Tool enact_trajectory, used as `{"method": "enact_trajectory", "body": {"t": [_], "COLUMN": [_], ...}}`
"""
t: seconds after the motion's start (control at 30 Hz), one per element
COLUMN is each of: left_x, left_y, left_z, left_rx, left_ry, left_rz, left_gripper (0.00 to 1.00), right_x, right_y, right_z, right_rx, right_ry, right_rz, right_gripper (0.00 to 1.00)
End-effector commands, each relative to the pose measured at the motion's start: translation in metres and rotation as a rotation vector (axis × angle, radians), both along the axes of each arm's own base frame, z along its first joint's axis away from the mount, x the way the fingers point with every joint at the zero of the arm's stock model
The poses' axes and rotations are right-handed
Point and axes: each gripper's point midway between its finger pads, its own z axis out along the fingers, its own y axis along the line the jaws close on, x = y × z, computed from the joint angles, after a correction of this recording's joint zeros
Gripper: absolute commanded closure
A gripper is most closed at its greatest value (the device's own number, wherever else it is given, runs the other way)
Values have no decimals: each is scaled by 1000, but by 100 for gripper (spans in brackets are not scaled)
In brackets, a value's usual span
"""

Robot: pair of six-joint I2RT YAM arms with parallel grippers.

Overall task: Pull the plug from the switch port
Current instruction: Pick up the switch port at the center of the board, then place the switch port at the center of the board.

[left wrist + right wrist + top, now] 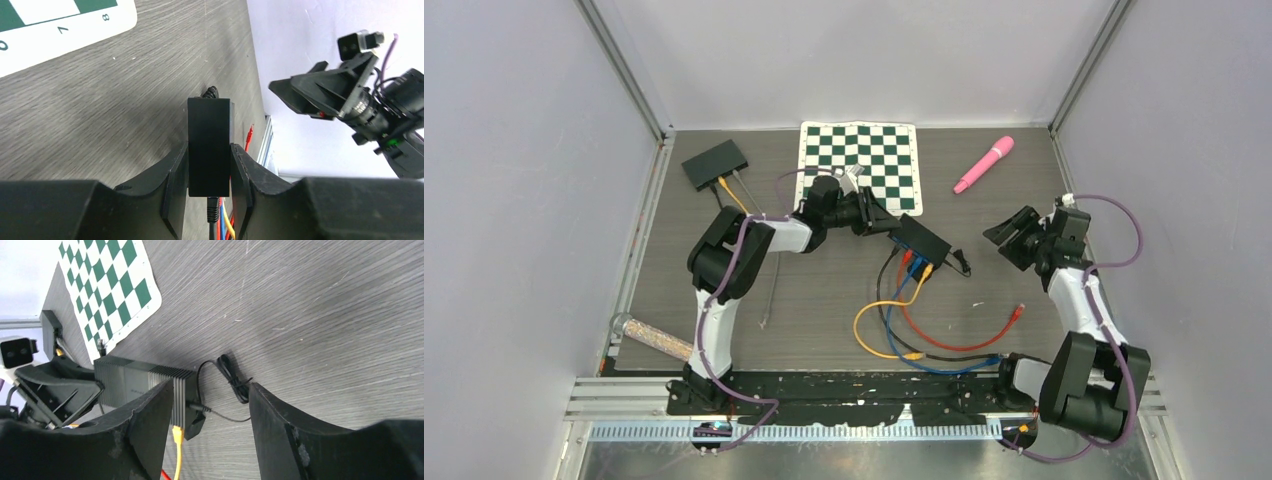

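Note:
The black network switch (927,241) lies mid-table with yellow (874,320), blue, red and black cables plugged into its near side. My left gripper (886,224) is shut on the switch's end. In the left wrist view the switch (209,140) sits clamped between both fingers (175,180), with a black plug (213,207) and coloured cables below it. My right gripper (1012,236) is open and empty, to the right of the switch. In the right wrist view the gripper (211,390) faces the switch's (135,382) end, near the yellow plug (177,435) and a thin black power lead (230,380).
A second black switch (715,163) with its own cables sits at the back left. A green chessboard mat (861,160) and a pink wand (984,165) lie at the back. A clear tube (649,338) lies near the left front. A loose red plug end (1019,312) lies right of the cables.

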Motion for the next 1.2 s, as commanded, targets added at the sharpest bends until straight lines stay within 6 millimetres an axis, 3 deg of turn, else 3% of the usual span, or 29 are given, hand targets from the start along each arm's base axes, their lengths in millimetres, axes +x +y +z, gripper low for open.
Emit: {"method": "enact_trajectory", "body": {"t": [0.0,0.1,0.23,0.43,0.63,0.8,1.0,1.17], "left_x": [10,18,26,25,27,28,26,30], "left_y": [-1,1,5,14,30,38,52,67], "left_z": [58,60,64,70,66,55,42,47], "left_rx": [-76,-71,-80,-91,-77,-61,-45,-52], "left_ry": [-181,-185,-190,-207,-214,-191,-177,-191], "left_rz": [21,33,47,51,111,114,166,194], "left_gripper": [100,100,100,100,100,100,100,100], "right_x": [-12,-29,-61,-83,-79,-68,-52,-43], "right_y": [15,37,73,97,113,128,141,151], "right_z": [23,26,0,-30,-41,-46,-49,-50], "right_rx": [-26,-70,-73,-77,-126,-189,-247,-235], "right_ry": [-59,-50,39,86,108,119,135,126], "right_rz": [76,197,342,431,501,556,538,491], "right_gripper": [38,40,40,40,37,24,16,14]}}
